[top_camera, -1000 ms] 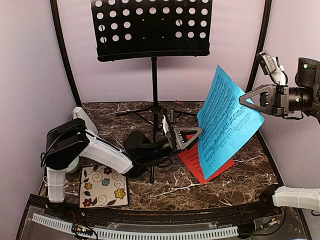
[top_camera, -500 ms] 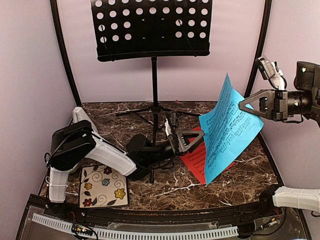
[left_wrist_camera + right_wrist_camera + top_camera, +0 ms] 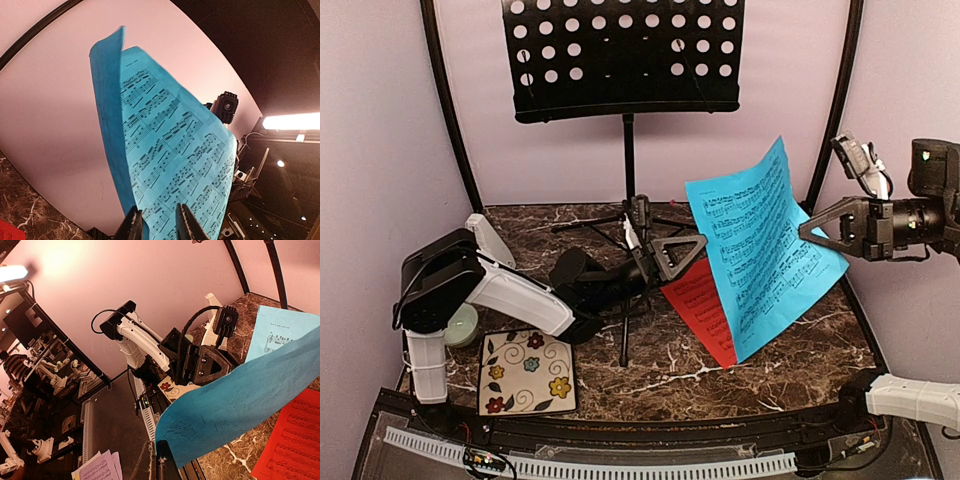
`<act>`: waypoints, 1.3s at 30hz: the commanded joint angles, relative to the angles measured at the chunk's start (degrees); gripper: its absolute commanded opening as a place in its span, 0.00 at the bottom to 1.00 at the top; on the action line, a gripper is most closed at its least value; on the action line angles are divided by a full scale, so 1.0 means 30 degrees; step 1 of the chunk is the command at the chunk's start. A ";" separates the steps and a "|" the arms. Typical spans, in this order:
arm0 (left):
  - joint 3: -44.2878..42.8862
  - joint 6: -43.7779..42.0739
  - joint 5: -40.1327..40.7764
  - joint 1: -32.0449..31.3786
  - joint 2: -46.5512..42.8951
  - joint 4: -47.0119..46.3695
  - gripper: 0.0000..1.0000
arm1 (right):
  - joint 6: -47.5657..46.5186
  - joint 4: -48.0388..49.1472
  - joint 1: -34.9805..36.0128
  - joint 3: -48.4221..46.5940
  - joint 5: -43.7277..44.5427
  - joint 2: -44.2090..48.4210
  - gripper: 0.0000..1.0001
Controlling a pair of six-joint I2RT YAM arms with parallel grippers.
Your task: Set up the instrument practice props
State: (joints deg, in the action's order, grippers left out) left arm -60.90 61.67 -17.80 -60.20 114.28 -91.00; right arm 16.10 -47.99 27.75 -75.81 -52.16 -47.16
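Red sheet [image 3: 703, 308] lies flat on the table [image 3: 650, 378], partly hidden by the blue sheet [image 3: 760, 240]. The blue sheet is in the air above it, steeply tilted, with its printed face towards the near side and its long axis slanting so the lowest corner points down at the red sheet. Right gripper [image 3: 805, 226] is clamped on its right edge, and the left gripper [image 3: 698, 243] sits astride its left edge, jaws narrowly apart.

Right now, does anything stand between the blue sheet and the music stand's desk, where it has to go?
Nothing visible does: the blue sheet hangs right of the music stand, below its desk, only open air between.
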 commanded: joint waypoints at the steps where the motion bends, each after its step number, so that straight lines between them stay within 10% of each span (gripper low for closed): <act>1: 0.0019 -0.0905 -0.0452 0.0071 -0.1002 -0.2159 0.25 | -0.0216 0.0542 0.0117 0.0191 0.0021 0.0012 0.00; 21: -0.4221 0.1856 -0.1761 0.0586 0.3097 -0.1766 0.40 | 0.1129 0.2018 0.0139 0.0598 -0.0844 0.0336 0.00; 30: -0.3092 0.0872 -0.1711 0.0709 0.1714 -0.2731 0.00 | 0.0188 0.0844 0.0149 0.0952 0.0696 0.0752 0.00; 34: -0.1593 -0.0896 -0.2052 0.0769 0.0064 -0.2165 0.00 | -0.0166 0.0524 0.0142 0.1417 0.2184 0.1076 0.00; 39: 0.0110 -0.4435 -0.2576 0.0839 -0.2787 0.1590 0.00 | -0.0459 -0.0139 0.0130 0.2000 0.5009 0.1078 0.33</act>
State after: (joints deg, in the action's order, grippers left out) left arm -63.79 58.50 -23.20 -58.08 115.11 -89.91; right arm 16.08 -47.42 27.77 -71.09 -45.17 -44.16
